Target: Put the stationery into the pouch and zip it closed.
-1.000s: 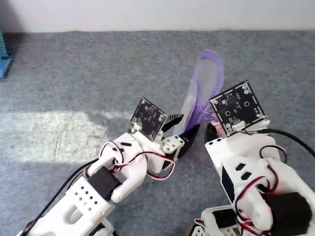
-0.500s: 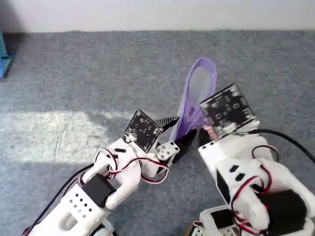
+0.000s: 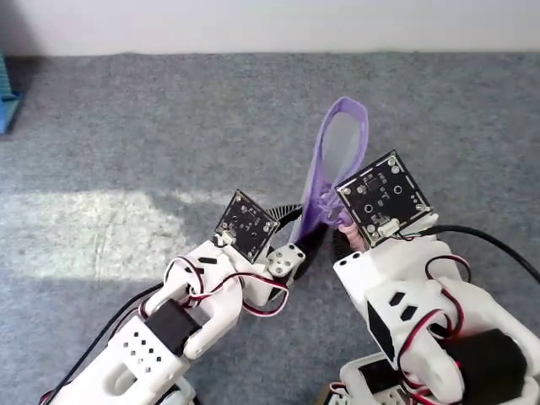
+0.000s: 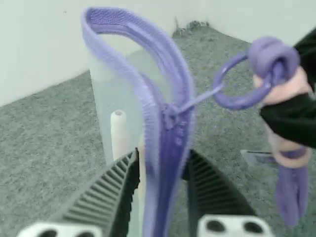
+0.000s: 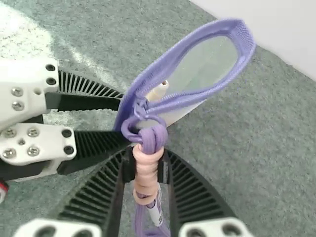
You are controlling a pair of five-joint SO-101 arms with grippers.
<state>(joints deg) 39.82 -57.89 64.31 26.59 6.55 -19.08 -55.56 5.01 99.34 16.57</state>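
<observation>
I have the pouch point(image 3: 336, 160) held up off the grey carpet point(image 3: 126, 126), which spreads out on every side of it. My left gripper point(image 4: 160, 165) is clamped narrow on the pouch's purple zipper edge, below the slider point(image 4: 170, 118). Just beside the pouch, my right gripper point(image 5: 144, 165) is pinched on the pink-and-purple zipper cord point(image 5: 143, 163), which is knotted to the slider's ring point(image 5: 140, 127). Beyond the slider the pouch mouth gapes in an open loop. Inside the clear wall of the pouch I see the pale tip of a pen point(image 4: 117, 119). A white wall point(image 3: 253, 25) closes the room behind the pouch. On the left arm's side of the pouch a patch of light point(image 3: 76, 228) lies on the carpet, and well beyond that a blue object point(image 3: 7, 101) sits near the wall.
</observation>
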